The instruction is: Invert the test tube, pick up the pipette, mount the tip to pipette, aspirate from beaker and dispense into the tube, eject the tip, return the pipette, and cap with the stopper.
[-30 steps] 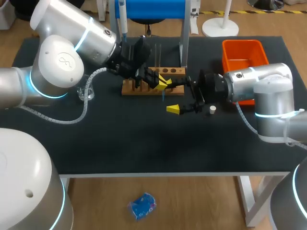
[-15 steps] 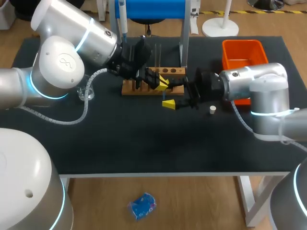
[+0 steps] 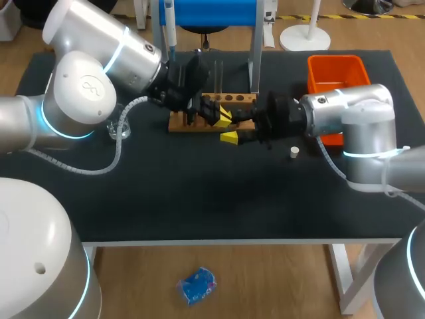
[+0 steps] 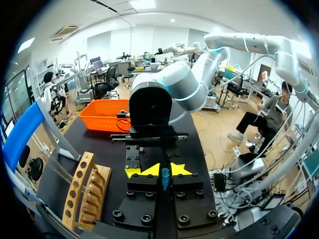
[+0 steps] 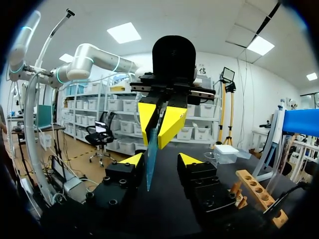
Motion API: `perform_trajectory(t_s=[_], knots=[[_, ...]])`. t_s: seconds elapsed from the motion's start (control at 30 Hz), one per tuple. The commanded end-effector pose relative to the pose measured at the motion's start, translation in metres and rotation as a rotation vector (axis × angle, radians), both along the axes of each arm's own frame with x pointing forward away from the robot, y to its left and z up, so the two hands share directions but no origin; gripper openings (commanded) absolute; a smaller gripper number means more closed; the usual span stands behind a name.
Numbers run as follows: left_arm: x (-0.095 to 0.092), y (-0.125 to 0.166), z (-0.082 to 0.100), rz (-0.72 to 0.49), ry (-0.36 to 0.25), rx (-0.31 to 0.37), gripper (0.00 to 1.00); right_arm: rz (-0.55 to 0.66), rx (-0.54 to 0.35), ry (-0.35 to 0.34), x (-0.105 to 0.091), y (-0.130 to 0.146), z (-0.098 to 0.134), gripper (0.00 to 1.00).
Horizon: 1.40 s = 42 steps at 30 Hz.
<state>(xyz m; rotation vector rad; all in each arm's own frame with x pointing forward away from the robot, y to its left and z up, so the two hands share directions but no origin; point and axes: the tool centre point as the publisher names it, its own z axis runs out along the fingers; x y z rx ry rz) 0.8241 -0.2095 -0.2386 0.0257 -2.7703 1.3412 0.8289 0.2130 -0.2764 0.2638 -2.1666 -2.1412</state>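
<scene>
Test tube gripped by left hand; right hand half open, near it.

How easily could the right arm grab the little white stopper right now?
Probably yes. The stopper lies bare on the table beside the right arm, nothing over it. The right tool is open but out by the rack, so it must pull back first.

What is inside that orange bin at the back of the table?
The orange bin shows only its bare orange floor where visible. The right arm covers its near edge, so anything lying there is hidden.
</scene>
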Motion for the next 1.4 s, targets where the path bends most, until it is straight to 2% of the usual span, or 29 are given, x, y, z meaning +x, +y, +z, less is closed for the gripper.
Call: perform_trajectory(t_s=[0.03, 0.27, 0.43, 0.7, 0.77, 1.13, 1.2, 1.4], knots=[[0.001, -0.001, -0.002, -0.001, 0.002, 0.0, 0.0, 0.001, 0.002, 0.004, 0.0, 0.003, -0.002, 0.45], [0.001, 0.0, -0.002, 0.0, 0.002, 0.001, 0.0, 0.002, 0.005, 0.008, 0.0, 0.005, -0.002, 0.43], [0.001, 0.0, -0.002, 0.002, 0.002, 0.003, 0.0, 0.001, 0.006, 0.006, 0.0, 0.006, -0.002, 0.29], [0.003, 0.0, -0.005, 0.004, 0.009, 0.011, 0.0, 0.0, 0.002, 0.008, -0.002, 0.007, -0.002, 0.15], [0.003, 0.0, -0.005, 0.004, 0.01, 0.013, 0.0, -0.002, -0.001, 0.011, -0.002, 0.007, -0.003, 0.0], [0.004, 0.0, -0.007, 0.005, 0.014, 0.018, 0.0, -0.008, -0.012, 0.008, -0.003, 0.007, -0.003, 0.0], [0.004, 0.0, -0.007, 0.009, 0.005, 0.01, 1.0, -0.007, -0.014, 0.006, -0.003, 0.006, -0.003, 0.0], [0.008, 0.007, 0.004, 0.061, -0.039, -0.021, 1.0, -0.006, -0.018, 0.006, -0.004, 0.005, -0.003, 0.0]])
